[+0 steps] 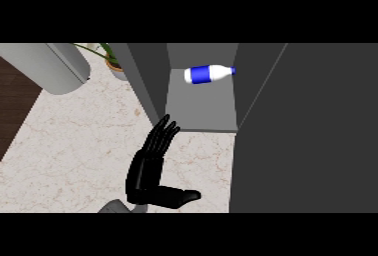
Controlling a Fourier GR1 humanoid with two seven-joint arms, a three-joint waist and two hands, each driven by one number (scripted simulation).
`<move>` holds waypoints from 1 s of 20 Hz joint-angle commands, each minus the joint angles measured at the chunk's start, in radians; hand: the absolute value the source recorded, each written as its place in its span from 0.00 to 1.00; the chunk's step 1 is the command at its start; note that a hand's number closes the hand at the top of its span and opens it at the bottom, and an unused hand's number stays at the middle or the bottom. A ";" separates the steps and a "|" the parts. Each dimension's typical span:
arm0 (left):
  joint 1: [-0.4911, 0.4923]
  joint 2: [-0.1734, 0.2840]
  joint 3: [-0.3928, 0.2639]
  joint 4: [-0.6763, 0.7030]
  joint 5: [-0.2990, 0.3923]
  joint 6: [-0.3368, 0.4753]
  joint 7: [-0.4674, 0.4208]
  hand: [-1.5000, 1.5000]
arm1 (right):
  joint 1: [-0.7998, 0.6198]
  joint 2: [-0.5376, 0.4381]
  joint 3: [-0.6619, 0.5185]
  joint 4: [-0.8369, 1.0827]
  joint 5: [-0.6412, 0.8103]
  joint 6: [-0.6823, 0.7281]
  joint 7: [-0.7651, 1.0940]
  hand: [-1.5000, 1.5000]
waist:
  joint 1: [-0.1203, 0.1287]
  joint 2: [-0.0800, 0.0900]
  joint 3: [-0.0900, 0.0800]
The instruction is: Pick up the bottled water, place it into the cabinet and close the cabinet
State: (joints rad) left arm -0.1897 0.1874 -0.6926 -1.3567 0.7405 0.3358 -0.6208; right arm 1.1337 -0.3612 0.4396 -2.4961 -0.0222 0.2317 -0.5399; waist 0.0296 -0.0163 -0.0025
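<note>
While the bottled water (209, 74) lies on its side, it rests inside the cabinet (201, 107), far back on the grey floor of it. It is white with a blue band round its middle, and its blue cap points to the right, close to the cabinet's right wall. No hand touches it.

The cabinet is open. Its inside is light grey, and its left wall is a darker grey. A big dark grey door (310, 135) stands on the right and fills that whole side of the view.

Below the cabinet is the worktop (81, 150), pale with thin brown lines like marble. One black hand (151, 167) shows above it, just in front of the cabinet's left corner. Its fingers are straight and pressed side by side, pointing up toward the cabinet, and the tips are near the front edge of the cabinet floor. Its thumb sticks out to the right, low down. It holds nothing. I cannot tell for sure which hand it is.

At the top left stands a big round grey thing (55, 67). Next to it is a small potted plant (112, 60) with green leaves. A strip of dark brown floor (15, 105) shows at the far left.
</note>
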 commanded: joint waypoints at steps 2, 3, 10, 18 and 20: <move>0.191 0.156 0.019 -0.177 0.035 -0.081 -0.041 0.00 | -0.017 -0.101 0.033 -0.116 0.155 0.043 0.066 1.00 | 0.014 0.004 -0.002; 0.223 0.174 0.014 -0.182 0.031 -0.092 -0.059 0.00 | -0.024 -0.162 -0.008 -0.120 0.153 0.089 0.049 1.00 | 0.021 0.000 -0.002; 0.353 0.334 0.047 -0.275 0.016 -0.190 -0.155 0.00 | -0.152 -0.285 0.025 -0.194 0.232 0.144 0.092 1.00 | 0.029 0.000 -0.007; 0.519 0.490 0.130 -0.348 0.066 -0.317 -0.245 0.00 | -0.272 -0.266 0.179 -0.213 0.195 0.081 0.243 1.00 | 0.041 0.015 -0.009; 0.549 0.566 0.170 -0.376 0.096 -0.385 -0.252 0.00 | -0.307 -0.261 0.220 -0.174 0.189 0.073 0.283 1.00 | 0.050 0.016 -0.008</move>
State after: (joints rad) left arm 0.3007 0.6669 -0.5728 -1.7102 0.8040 0.0384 -0.8363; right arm 0.8679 -0.5937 0.5623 -2.5044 0.0389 0.2860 -0.4122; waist 0.0719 -0.0070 -0.0100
